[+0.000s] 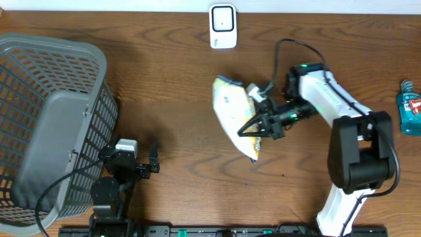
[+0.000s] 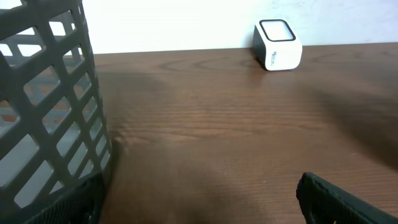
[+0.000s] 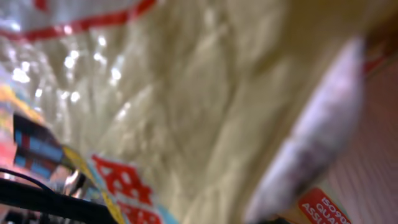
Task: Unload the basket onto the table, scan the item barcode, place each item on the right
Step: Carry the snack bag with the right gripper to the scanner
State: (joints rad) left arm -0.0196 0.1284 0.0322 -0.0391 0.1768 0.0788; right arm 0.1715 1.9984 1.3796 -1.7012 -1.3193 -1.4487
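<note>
Right pincer (image 1: 253, 128) grips a glossy pale-yellow bag (image 1: 231, 108) (red-and-blue print).

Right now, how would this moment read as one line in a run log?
right gripper: shut on snack bag | bag: above table, short of barcode scanner | left gripper: open, beside basket

**Packet in the right jaws, scanner off to their side**

The packet (image 1: 233, 108) is sitting between the jaws of the right gripper (image 1: 255, 127), stretching out ahead of them over the table (image 1: 177, 85). The scanner (image 1: 223, 26) is standing off to one side of those jaws, at the table's far edge. The bottle (image 1: 410, 106) is lying well behind them, past the arm. The basket (image 1: 99, 118) is sitting just left of the left gripper (image 1: 153, 159) jaws, with the scanner well ahead of them to the right.
</note>
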